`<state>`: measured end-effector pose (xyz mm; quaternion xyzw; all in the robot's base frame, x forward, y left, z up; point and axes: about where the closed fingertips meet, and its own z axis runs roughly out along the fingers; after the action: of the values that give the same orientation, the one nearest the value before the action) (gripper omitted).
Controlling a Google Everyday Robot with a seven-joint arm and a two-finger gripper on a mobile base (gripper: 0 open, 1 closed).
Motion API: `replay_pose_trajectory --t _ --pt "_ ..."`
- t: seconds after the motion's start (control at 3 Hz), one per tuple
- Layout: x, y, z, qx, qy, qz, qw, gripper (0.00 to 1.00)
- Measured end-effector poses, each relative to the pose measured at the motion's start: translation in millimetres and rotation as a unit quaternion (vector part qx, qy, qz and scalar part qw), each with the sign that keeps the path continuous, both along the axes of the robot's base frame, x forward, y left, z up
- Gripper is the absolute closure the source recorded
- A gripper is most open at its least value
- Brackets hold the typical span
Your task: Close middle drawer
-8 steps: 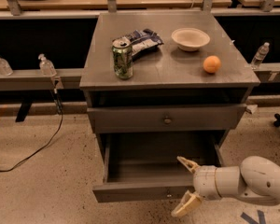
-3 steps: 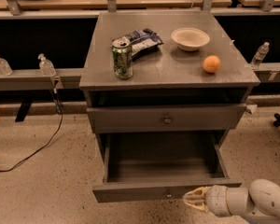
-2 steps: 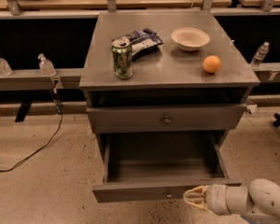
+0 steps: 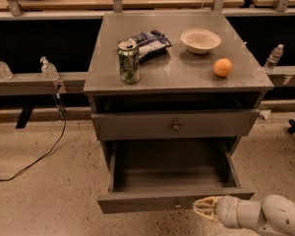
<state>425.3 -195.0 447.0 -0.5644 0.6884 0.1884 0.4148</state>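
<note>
The middle drawer (image 4: 167, 173) is pulled far out of the grey cabinet, low in the camera view. Its low front panel (image 4: 137, 202) carries a small round knob (image 4: 177, 204). The drawer box looks empty inside. My gripper (image 4: 202, 208) is at the right part of that front panel, just right of the knob. Its cream fingers are together and point left, against or very close to the panel. The white arm reaches in from the lower right corner.
Above the open drawer is a closed drawer with a taller front (image 4: 176, 126). On the cabinet top (image 4: 187, 73) stand a green can (image 4: 129, 61), a chip bag (image 4: 148, 42), a white bowl (image 4: 200, 40) and an orange (image 4: 223, 67). A black cable (image 4: 44, 154) lies on the floor at left.
Since the earliest frame my gripper has dropped from the drawer's right inner side to its front panel and its fingers have come together. Over the last second my arm moved slightly.
</note>
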Motion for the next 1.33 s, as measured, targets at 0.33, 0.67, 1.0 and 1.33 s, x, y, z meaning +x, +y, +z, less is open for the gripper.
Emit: replay_pose_trajectory --t 0.33,0.67,1.0,1.33 --pt "7.4 6.4 -19.0 -0.01 -0.047 -0.035 0.9982 1.0" --pt "27.1 2.5 -36.2 -0.043 -0.082 -0.079 0.9925 1.0" --pt "43.1 -2.3 -49.7 -0.072 -0.1 -0.119 0.9852 1.0" --pt "55.8 -11.1 -61.7 -0.074 -0.095 -0.156 0.9804 1.0"
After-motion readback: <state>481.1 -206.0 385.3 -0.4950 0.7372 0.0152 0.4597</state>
